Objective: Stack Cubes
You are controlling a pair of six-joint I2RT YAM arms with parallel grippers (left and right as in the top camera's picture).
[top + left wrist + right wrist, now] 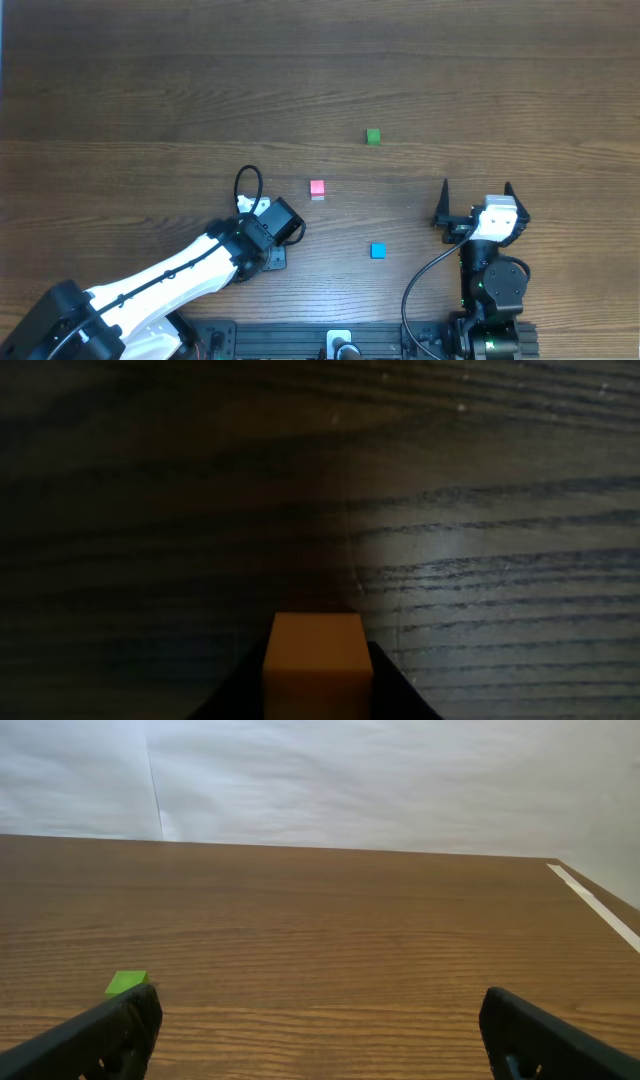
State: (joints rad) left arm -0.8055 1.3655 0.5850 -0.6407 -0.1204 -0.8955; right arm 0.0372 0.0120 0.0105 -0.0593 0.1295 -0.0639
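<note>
An orange cube (317, 645) sits between the fingers of my left gripper (317, 682), which is shut on it just above the dark wood. In the top view the left gripper (268, 250) points down at the table, left of the blue cube (377, 250) and below the pink cube (317, 187). The green cube (373, 136) lies farther back. My right gripper (476, 190) stands open at the right, with nothing between its fingers. Its wrist view has the green cube (127, 982) beside one of its fingers (110, 1030).
The wooden table (150, 100) stretches wide to the back and left. A pale strip (595, 905) marks the table's far right edge, and a white wall (350, 780) rises behind it.
</note>
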